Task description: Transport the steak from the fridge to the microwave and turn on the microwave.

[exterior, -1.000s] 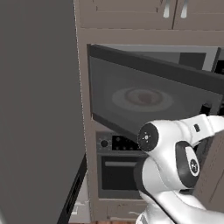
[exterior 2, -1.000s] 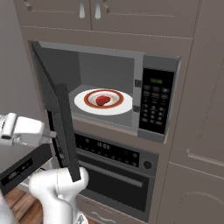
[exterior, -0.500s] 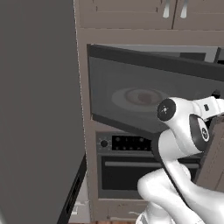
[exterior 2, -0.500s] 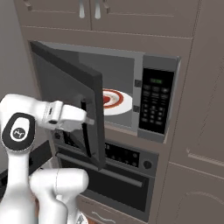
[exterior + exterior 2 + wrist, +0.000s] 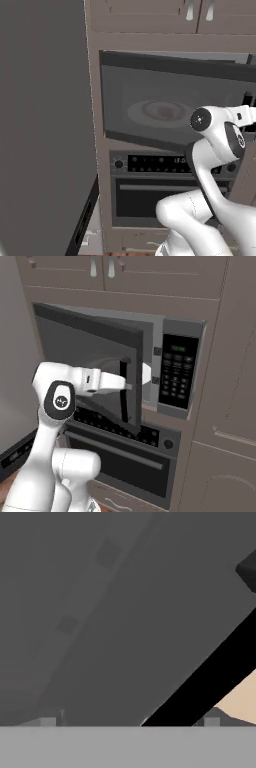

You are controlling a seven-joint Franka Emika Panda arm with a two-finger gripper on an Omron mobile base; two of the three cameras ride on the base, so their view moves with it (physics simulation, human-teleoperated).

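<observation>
**A:** Where's the microwave (image 5: 150, 366) door at?

**B:** Part-closed. In the right base view the tinted door (image 5: 95, 363) angles out from its left hinge, with the free edge and dark vertical handle (image 5: 124, 391) just left of the keypad (image 5: 176, 378). A gap is left between handle edge and keypad.

**A:** Gripper?

**B:** The white forearm reaches in from the left, and the gripper (image 5: 131, 386) sits right at the handle, against the outer face of the door. Jaws read spread wide, nothing held. I can't make out the fingertips clearly; the door edge hides them. The hand view is flat grey panel crossed by a black diagonal bar, with two small pale finger tips at the bottom.

**A:** Steak?

**B:** Can't see it directly. A sliver of white plate (image 5: 146, 373) shows in the gap past the door edge. In the left base view the plate (image 5: 159, 111) shows as a dim ring through the tinted window, inside the cavity. The steak itself isn't resolvable through the glass.

**A:** Anything else?

**B:** Oven (image 5: 125, 453) with clock display and knob directly below the microwave, cabinet doors (image 5: 150, 271) above. The fridge (image 5: 45, 125) is the big grey slab on the left of the left base view.
</observation>
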